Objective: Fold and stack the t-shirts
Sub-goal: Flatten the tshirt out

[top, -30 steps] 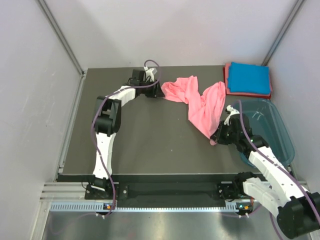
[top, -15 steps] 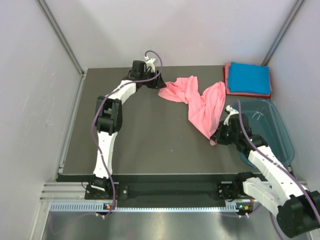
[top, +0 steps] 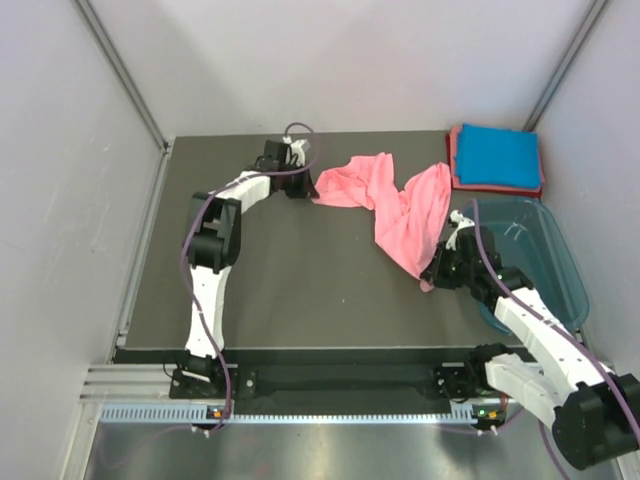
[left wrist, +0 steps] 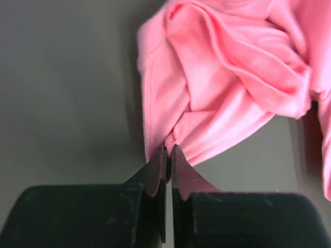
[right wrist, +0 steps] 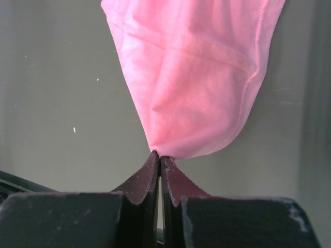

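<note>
Dark surface [top: 300, 290] enclosed by pale walls; salmon-pink t-shirt [top: 395, 205] is seen crumpled from centre toward 1 o'clock; left end effector [left wrist: 168, 155] is pinched on its 10 o'clock edge; right end effector [right wrist: 159, 157] is pinched on its 5 o'clock corner; blue t-shirt [top: 497, 155] is stacked folded on reddish-pink t-shirt [top: 453, 165] at 2 o'clock, just beyond teal tub [top: 565, 262].

Read no text, label, brand, number or sign anywhere in the three views.
</note>
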